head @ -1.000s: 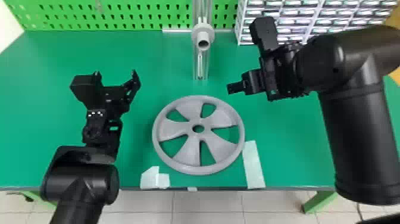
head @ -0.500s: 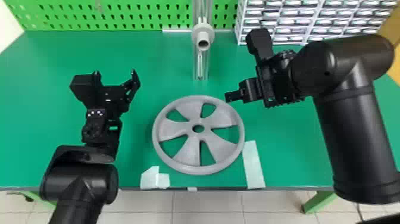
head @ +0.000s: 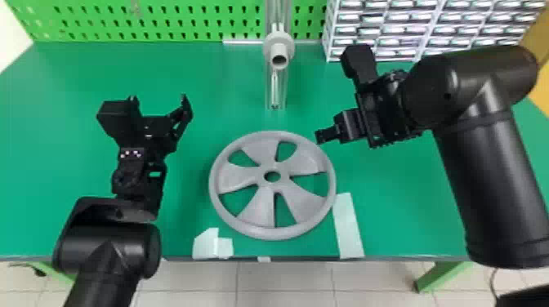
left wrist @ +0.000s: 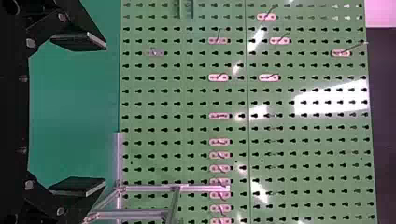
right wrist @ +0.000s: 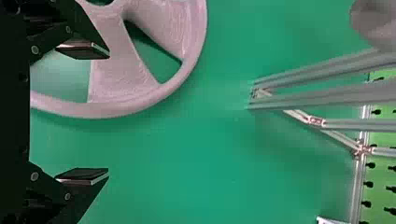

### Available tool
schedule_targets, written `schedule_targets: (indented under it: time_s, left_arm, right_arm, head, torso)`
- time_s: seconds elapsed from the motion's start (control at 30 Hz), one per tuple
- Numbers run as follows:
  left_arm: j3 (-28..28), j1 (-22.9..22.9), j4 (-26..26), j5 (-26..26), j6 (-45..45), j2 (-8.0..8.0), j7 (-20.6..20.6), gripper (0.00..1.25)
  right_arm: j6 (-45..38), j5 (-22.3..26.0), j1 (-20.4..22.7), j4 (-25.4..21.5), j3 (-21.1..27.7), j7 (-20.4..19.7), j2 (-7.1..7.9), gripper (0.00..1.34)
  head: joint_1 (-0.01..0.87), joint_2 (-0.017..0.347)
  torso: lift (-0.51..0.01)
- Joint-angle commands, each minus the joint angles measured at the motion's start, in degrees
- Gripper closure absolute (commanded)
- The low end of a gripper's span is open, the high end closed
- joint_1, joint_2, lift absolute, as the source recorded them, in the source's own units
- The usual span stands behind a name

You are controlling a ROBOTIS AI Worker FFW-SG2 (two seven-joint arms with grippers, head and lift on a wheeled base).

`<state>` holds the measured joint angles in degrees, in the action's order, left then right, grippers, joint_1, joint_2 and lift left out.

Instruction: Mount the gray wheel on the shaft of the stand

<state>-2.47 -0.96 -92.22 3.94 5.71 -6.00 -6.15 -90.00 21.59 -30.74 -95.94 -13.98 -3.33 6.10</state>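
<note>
The gray wheel point(head: 271, 228) lies flat on the green table. Behind it stands the stand, with its gray shaft point(head: 279, 52) facing forward above the tabletop. Left of the wheel, my left gripper point(head: 159, 104) is open and holds nothing; in the left wrist view the same gripper point(left wrist: 105, 114) has its fingers wide apart. My right gripper point(head: 326, 102) is beside the wheel's back right edge, above the table. The right wrist view shows that gripper point(right wrist: 109, 114) open, with the wheel point(right wrist: 121, 100) partly behind one finger and the stand's posts point(right wrist: 322, 98) farther off.
A green pegboard point(head: 163, 20) runs along the table's back edge. At the back right is a rack of small drawers point(head: 380, 30). Pale tape pieces point(head: 348, 226) lie near the front edge of the table point(head: 408, 212), on both sides of the wheel.
In the head view my right gripper has come slightly toward the table's front, nearer the level of the wheel's back edge. The left arm, wheel and stand look unmoved.
</note>
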Motion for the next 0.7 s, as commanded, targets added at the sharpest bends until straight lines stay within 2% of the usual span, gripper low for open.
schedule_targets:
  time_s: [0.0, 0.23, 0.43, 0.67]
  left_arm:
    - [-0.26, 0.08, 0.02, 0.01, -0.08, -0.24, -0.1, 0.24]
    - [-0.7, 0.35, 0.02, -0.43, -0.17, -0.33, -0.18, 0.24]
    - [-0.87, 0.35, 0.02, -0.43, -0.17, -0.42, -0.18, 0.24]
    - [-0.96, 0.44, 0.02, -0.51, -0.26, -0.51, -0.18, 0.24]
  right_arm:
    - [-0.08, 0.12, -0.55, 1.54, -0.08, 0.07, 0.32, 0.38]
    - [-0.08, 1.52, -2.05, 4.62, -1.57, -0.01, 1.11, 0.38]
    - [-0.08, 1.61, -3.37, 5.5, -2.54, 0.07, 1.99, 0.38]
    - [-0.08, 1.96, -4.68, 7.26, -3.59, 0.07, 2.34, 0.38]
  head:
    - [0.865, 0.052]
    - [0.865, 0.052]
    - [0.865, 0.052]
    - [0.865, 0.052]
  torso:
    - [-0.101]
    - [-0.101]
    - [-0.101]
    - [-0.101]
